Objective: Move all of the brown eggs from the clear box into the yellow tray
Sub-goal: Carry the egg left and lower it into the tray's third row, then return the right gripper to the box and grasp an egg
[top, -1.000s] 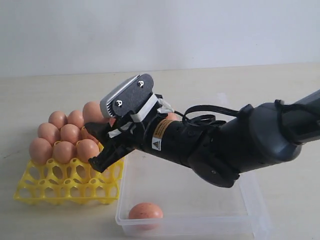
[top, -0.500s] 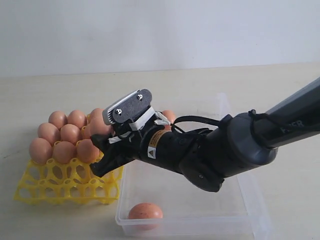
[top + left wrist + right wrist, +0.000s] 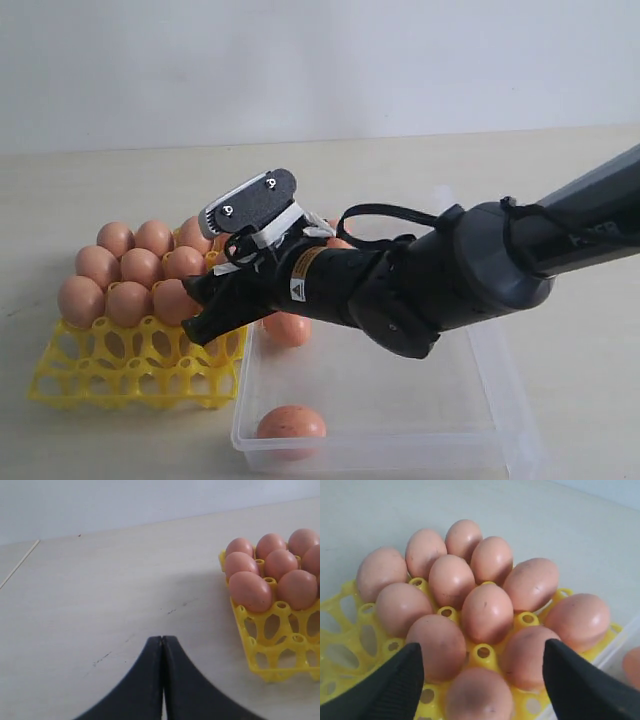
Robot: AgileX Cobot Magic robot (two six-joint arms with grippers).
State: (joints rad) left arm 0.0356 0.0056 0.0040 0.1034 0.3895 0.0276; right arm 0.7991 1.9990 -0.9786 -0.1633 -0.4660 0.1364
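Exterior view, nearest first: the clear box (image 3: 400, 390) is transparent and shallow with a raised rim, and sits just beside the yellow tray (image 3: 120, 365). One of the brown eggs (image 3: 290, 422) lies on its side in the box's near-left corner; it is reddish-brown, matte and faintly speckled. A second egg (image 3: 288, 328) lies further back on the box floor by the tray-side wall, partly under the right gripper (image 3: 200, 310). That gripper hangs over the box-side edge of the tray. In the right wrist view the right gripper (image 3: 481, 650) has its dark ribbed fingers (image 3: 385, 690) spread wide with nothing between them. The eggs (image 3: 487, 611) below it number about a dozen, small end up, smooth ovals with a few dark flecks. They are seated close together in the bright yellow tray (image 3: 526, 620). The near row of cups shows open lattice in the exterior view. A sliver of another egg shows behind the arm, and I cannot tell where it rests. Left gripper (image 3: 162, 640): tips pressed together, holding nothing, over the bare pale table (image 3: 100, 580), with the tray (image 3: 270, 645) near one side. A plain pale wall (image 3: 320, 60) stands furthest back.
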